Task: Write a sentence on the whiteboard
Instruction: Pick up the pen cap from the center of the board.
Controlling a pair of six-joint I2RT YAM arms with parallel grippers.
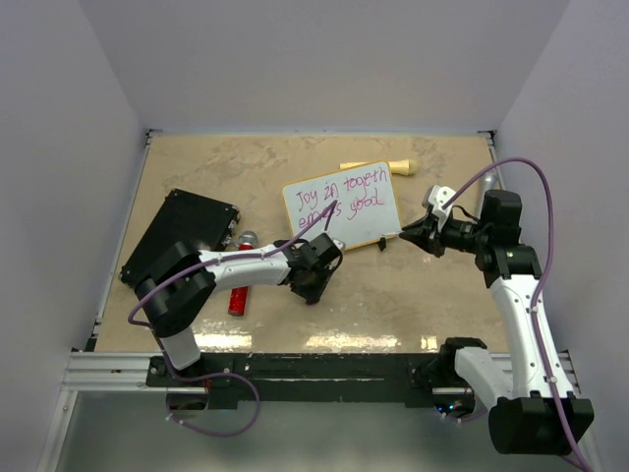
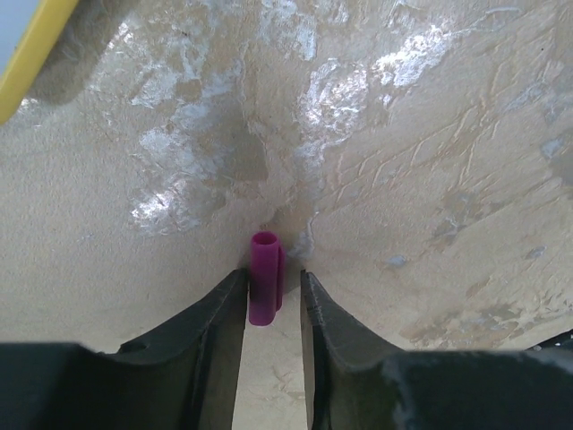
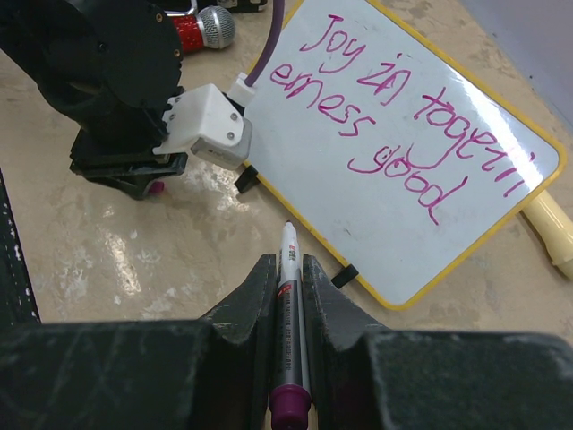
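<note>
Whiteboard point(image 1: 371, 228) sentence point(image 1: 339, 202): "Joy in togeth erness good"; my right gripper point(image 3: 286, 269) clamps marker point(image 3: 291, 313), left gripper point(image 2: 272, 274) slack around cap point(image 2: 262, 288).

The left arm point(image 1: 246, 265) and its purple cable point(image 1: 329, 214) cross the sentence point(image 1: 346, 202), hiding the middle letters of its second line and the near left corner of the whiteboard point(image 1: 378, 224). A red-and-silver object point(image 1: 238, 298) lies partly under that arm. Near the far edge of the bench point(image 1: 423, 295), a cream stick point(image 1: 401, 166) is partly hidden behind the board. The left wrist view shows only a yellow sliver of rim point(image 2: 31, 54), cut off at the top left corner. Print on the pen point(image 3: 292, 313) in the right hand point(image 3: 287, 262) is too small to read.
</note>
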